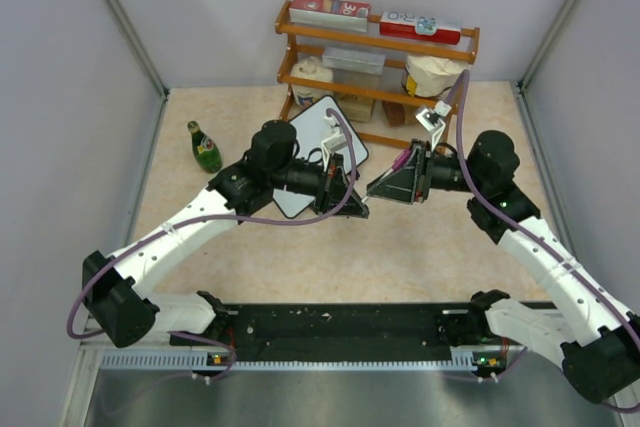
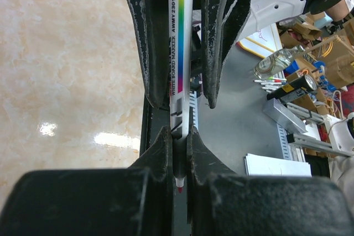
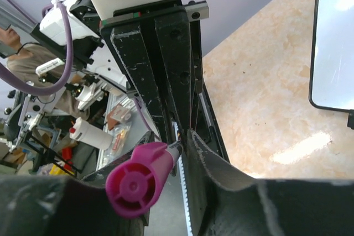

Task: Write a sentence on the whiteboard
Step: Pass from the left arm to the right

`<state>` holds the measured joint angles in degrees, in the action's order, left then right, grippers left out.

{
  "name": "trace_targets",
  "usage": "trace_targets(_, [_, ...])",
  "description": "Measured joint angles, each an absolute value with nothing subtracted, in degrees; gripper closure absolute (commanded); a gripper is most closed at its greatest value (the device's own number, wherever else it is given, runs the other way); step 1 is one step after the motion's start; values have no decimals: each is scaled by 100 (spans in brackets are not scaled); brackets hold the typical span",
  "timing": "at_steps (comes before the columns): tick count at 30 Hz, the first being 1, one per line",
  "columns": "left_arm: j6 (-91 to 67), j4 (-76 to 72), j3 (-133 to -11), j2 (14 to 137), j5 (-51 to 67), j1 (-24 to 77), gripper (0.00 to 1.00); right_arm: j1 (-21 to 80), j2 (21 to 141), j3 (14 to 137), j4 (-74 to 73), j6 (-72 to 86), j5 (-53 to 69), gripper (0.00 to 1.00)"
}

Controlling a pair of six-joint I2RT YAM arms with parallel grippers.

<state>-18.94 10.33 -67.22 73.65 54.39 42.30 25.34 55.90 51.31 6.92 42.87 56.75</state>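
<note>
The whiteboard [image 1: 322, 135] lies tilted on the table behind my left gripper, partly hidden by that arm. Its corner shows blank in the right wrist view [image 3: 334, 48]. No sentence shows on it. A white marker [image 2: 181, 53] with a rainbow stripe is held level above the table between both grippers. My left gripper [image 2: 178, 136] is shut on its dark neck, with the bare pink-red tip [image 2: 178, 190] pointing toward the wrist. My right gripper [image 3: 178, 142] is partly open around the other end, where the pink cap [image 3: 135, 179] sits. The grippers [image 1: 340, 192] [image 1: 388, 187] meet tip to tip.
A green bottle [image 1: 205, 147] stands at the left of the table. A wooden shelf [image 1: 375, 57] with boxes and jars stands at the back. A black strip [image 1: 340, 327] runs along the near edge between the arm bases.
</note>
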Motion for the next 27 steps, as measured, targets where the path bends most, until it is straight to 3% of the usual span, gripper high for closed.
trace_targets(2, [-1879,1033,-6718,7365,5439,4230,100,2536,5575,5131,589,4219,5686,65])
trace_targets(9, [-1828,1011,-6689,7363,5489,4230,100,2539,5446,5131,469,4130,5734,74])
trace_targets(13, [-1826,1011,-6689,7360,5540,4230,100,2539,5443,5129,475,4158,5730,86])
trace_targets(15, [-1837,1009,-6689,7354,5568,4230,100,2539,5443,5129,473,4139,5706,100])
trace_targets(19, [-1938,1031,-6689,7334,5557,4230,100,2539,5443,5105,489,4040,5640,100])
trace_targets(20, [-1940,1039,-6689,7334,5542,4230,95,2539,5443,5105,484,4021,5631,100])
trace_targets(23, [-1920,1074,-6689,7332,5441,4230,45,2539,5441,5105,419,3944,5531,100])
trace_targets(25, [-1802,1114,-6670,7310,5319,4230,29,2539,5430,5105,294,3916,5450,100])
trace_targets(27, [-1739,1164,-6578,7214,5105,4230,18,2539,5389,5105,139,3872,5251,100])
